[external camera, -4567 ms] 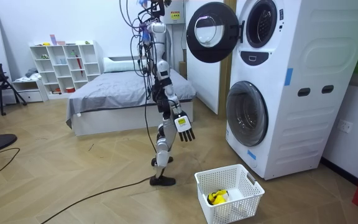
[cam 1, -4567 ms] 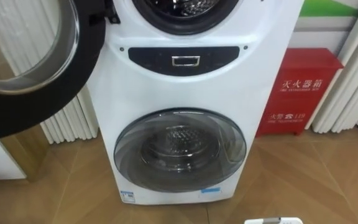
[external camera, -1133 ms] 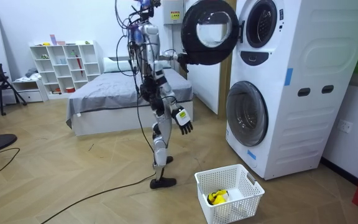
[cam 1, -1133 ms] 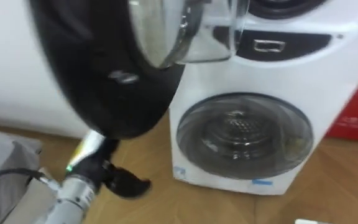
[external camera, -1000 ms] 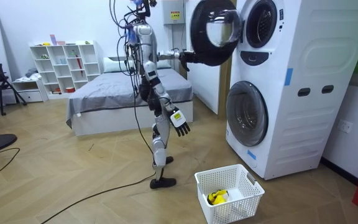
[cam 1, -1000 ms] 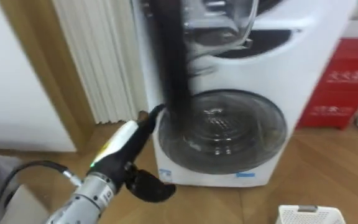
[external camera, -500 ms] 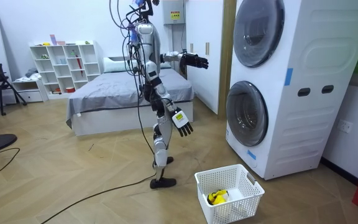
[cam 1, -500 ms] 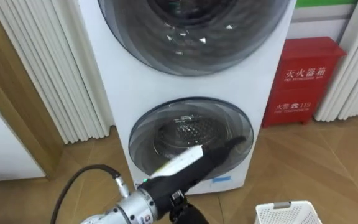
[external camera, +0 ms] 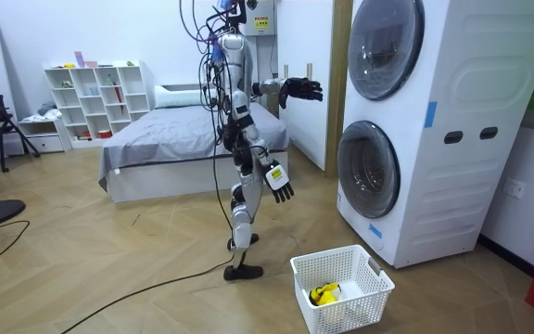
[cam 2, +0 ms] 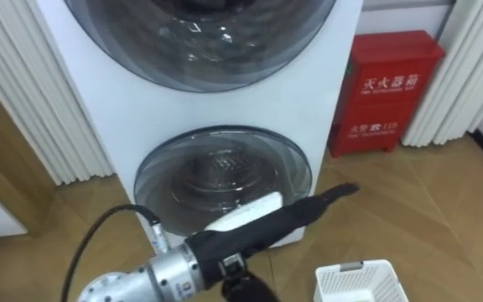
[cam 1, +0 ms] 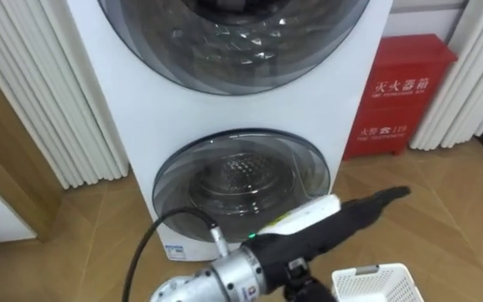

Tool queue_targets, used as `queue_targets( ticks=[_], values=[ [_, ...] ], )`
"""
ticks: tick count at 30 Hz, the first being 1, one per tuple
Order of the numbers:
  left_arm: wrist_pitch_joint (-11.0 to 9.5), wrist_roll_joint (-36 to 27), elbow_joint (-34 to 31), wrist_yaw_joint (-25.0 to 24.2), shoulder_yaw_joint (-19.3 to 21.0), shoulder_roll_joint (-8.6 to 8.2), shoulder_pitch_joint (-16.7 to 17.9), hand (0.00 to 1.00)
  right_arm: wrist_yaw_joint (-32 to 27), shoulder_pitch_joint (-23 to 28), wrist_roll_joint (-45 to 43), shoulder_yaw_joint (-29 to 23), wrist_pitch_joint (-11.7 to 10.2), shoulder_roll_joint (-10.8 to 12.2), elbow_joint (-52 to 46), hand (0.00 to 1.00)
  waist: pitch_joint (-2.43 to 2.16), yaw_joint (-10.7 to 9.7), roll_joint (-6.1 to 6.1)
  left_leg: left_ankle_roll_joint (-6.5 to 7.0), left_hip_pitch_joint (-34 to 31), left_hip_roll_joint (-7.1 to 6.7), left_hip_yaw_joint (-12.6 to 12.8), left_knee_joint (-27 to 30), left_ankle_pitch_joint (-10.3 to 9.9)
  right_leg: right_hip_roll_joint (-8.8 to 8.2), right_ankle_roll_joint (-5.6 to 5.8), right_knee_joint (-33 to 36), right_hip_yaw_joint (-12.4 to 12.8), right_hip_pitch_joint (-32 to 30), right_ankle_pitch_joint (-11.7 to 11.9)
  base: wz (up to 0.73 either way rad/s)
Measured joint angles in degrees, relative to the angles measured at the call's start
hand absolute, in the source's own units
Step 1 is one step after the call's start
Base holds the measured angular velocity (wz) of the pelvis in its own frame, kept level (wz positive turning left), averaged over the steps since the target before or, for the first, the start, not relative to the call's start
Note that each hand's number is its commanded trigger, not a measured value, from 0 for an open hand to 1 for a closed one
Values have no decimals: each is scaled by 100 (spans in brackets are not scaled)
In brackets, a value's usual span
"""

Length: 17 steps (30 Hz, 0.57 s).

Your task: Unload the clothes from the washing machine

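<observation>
Where the robot stands facing the stacked washing machine (cam 1: 132, 126), we find the upper door (cam 1: 233, 42) and the lower door (cam 1: 241, 180) both closed. The left hand (cam 1: 342, 220) is held out toward the machine, fingers straight, grasping nothing. The right hand (external camera: 279, 186) hangs by the hip, fingers loose, empty. A yellow item (external camera: 323, 294) lies in the white basket (external camera: 378, 274) on the floor; we cannot tell whether clothes lie behind the glass.

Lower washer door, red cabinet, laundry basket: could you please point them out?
lower washer door (cam 1: 241, 180): left eye view, glass centre.
red cabinet (cam 1: 392, 105): left eye view, front panel.
laundry basket (external camera: 364, 301): room view, side wall.
</observation>
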Motion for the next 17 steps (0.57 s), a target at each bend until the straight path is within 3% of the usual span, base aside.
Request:
queue_targets(
  ticks=[3, 4, 6, 7, 10, 12, 13, 15, 17],
  values=[
    [-20, 10, 510, 118, -68, 34, 15, 0, 16, 2, 87, 0, 15, 3, 20, 0, -1, 30, 15, -27, 27, 25, 8, -18, -17, 27, 0, 3, 9, -4, 0, -9],
    [-33, 11, 674, 167, -47, 33, 41, 0, 25, 2, 108, 0, 23, 6, 27, 0, 19, 34, -17, -32, 39, 32, 11, -23, -20, 33, 0, 3, -14, 2, 0, -10],
    [-66, 37, 1206, 411, 90, 93, 328, 0, 62, 8, 191, -26, 62, 17, 29, 0, 15, 55, -12, -55, 50, 40, 18, -27, -34, 69, -1, 7, -27, 20, 0, -12],
    [-121, 35, 1363, 461, 167, 142, 448, 0, 62, 20, 209, -53, 66, 24, 38, 0, 35, 62, -44, -61, 52, 39, 23, -27, -36, 79, -1, 5, -35, 23, 1, -11],
    [-319, 44, 2692, 857, 612, 121, 944, 0, 52, 145, 448, -164, 75, 67, 59, 0, 41, 220, -73, -107, 134, 73, 38, -35, -57, 110, -55, 5, -80, 65, -31, -14],
    [-352, 38, 3896, 1301, 1243, 120, 1421, 0, 64, 318, 891, -290, 76, 108, 98, 0, 21, 358, -128, -169, 240, 105, 1, -34, -99, 148, -101, 4, -89, 110, -58, -15],
    [-361, 39, 4231, 1418, 1432, 114, 1499, 0, 56, 348, 998, -342, 76, 117, 154, 0, 9, 372, -132, -181, 246, 115, -6, -34, -108, 157, -102, 0, -99, 120, -59, 0],
    [-374, 16, 5455, 1930, 2298, 113, 1783, 0, 71, 475, 1278, -654, 133, 148, 231, 0, -22, 533, -143, -218, 256, 151, -6, -33, -132, 193, -102, -1, -153, 125, -59, 0],
    [-420, -8, 6214, 2318, 2942, 115, 1936, 0, 72, 604, 1529, -807, 116, 164, 326, 0, -32, 648, -155, -241, 328, 162, -11, -35, -148, 206, -102, -8, -191, 177, -59, -6]
  ],
)
